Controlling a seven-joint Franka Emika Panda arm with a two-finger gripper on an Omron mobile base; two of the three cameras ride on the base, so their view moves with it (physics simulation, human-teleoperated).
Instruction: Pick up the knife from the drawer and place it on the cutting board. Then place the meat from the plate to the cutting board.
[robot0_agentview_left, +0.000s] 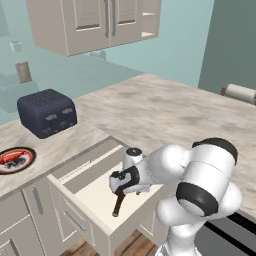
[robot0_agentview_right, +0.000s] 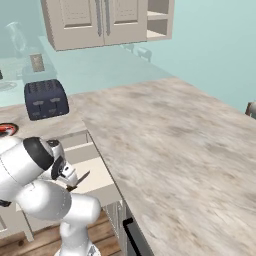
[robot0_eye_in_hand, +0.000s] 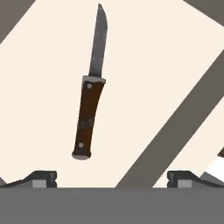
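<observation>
With its jaws spread wide and empty, the gripper hovers over the knife (flat on the drawer floor), whose slim handle could slip free if the pinch lands off-centre.

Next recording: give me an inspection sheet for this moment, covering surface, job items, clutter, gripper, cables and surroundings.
Surface: marbled beige counter, wrapping a corner.
Drawer: drawer pulled open, pale floor inside.
Knife: knife lies flat on the drawer floor, untouched; dark handle toward the gripper, blade pointing away.
Plate and meat: dark-rimmed plate on the counter left of the drawer, reddish meat on it.
Cutting board: nothing seen.
Clutter: dark blue toaster on the counter; white roll at the far right edge.
Gripper: gripper open, above the knife, holding nothing.
Cables: nothing seen.
Surroundings: cream wall cabinets, pale teal wall, wall outlet, wooden floor below.
</observation>
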